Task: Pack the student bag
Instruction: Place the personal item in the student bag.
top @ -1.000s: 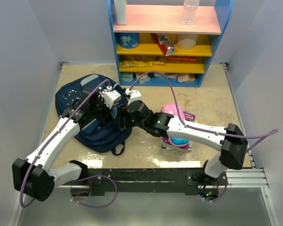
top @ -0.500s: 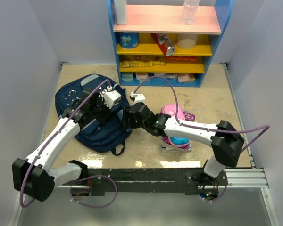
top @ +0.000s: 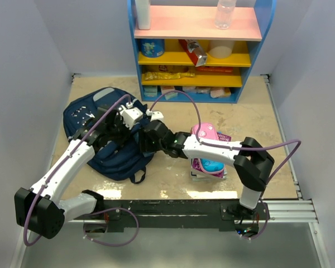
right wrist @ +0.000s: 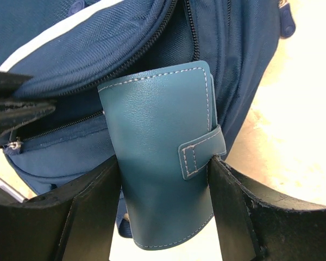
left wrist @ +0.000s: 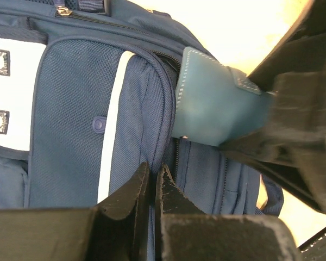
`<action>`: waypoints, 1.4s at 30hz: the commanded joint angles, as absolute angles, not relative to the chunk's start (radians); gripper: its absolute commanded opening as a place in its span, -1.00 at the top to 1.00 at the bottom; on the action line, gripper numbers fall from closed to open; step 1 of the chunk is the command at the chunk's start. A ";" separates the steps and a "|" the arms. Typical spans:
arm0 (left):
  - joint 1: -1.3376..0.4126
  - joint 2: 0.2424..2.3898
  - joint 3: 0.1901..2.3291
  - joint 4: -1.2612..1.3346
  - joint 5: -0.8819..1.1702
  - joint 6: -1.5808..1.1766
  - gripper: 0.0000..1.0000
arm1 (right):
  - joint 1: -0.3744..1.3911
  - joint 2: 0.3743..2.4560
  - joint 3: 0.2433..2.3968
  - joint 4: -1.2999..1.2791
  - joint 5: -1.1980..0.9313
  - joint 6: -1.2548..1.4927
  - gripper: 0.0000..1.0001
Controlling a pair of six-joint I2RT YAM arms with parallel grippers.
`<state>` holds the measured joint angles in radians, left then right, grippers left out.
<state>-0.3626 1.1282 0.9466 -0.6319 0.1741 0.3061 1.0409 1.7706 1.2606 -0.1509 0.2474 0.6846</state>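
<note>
The right claw is clamped on a teal wallet, whose top edge is set at the open pocket of the bag. The pocket lip is pinched by the closed left claw. The bag lies near the worktop's left edge. Insertion is judged in hand. Next, a deeper push is called for, then release.

robot lab cell: bare walls boxing a table, colourful shelf.

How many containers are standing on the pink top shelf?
2: a white container near the left end of the shelf, and a clear bottle toward the right. The picture's edge cuts off both tops, and anything farther back may be hidden.
</note>
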 commanded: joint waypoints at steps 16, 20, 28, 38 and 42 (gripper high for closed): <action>-0.382 1.097 0.991 -0.598 0.273 0.288 1.00 | 1.039 1.841 1.453 -0.124 0.213 0.673 -0.53; -0.385 1.097 0.996 -0.603 0.270 0.290 1.00 | 1.039 1.830 1.451 -0.077 0.170 0.660 -0.93; -0.393 1.108 1.002 -0.600 0.270 0.284 1.00 | 1.003 1.778 1.411 -0.005 0.048 0.695 -0.82; -0.396 1.108 0.989 -0.594 0.259 0.287 1.00 | 0.983 1.746 1.239 0.144 -0.081 0.834 -0.59; -0.394 1.109 0.992 -0.588 0.258 0.287 1.00 | 0.971 1.744 1.242 0.158 -0.123 0.856 -0.62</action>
<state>-0.3798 1.1202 0.9470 -0.6689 0.1902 0.3058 0.9760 1.8015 1.2278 0.0151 -0.0193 0.8017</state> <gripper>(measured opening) 0.078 0.801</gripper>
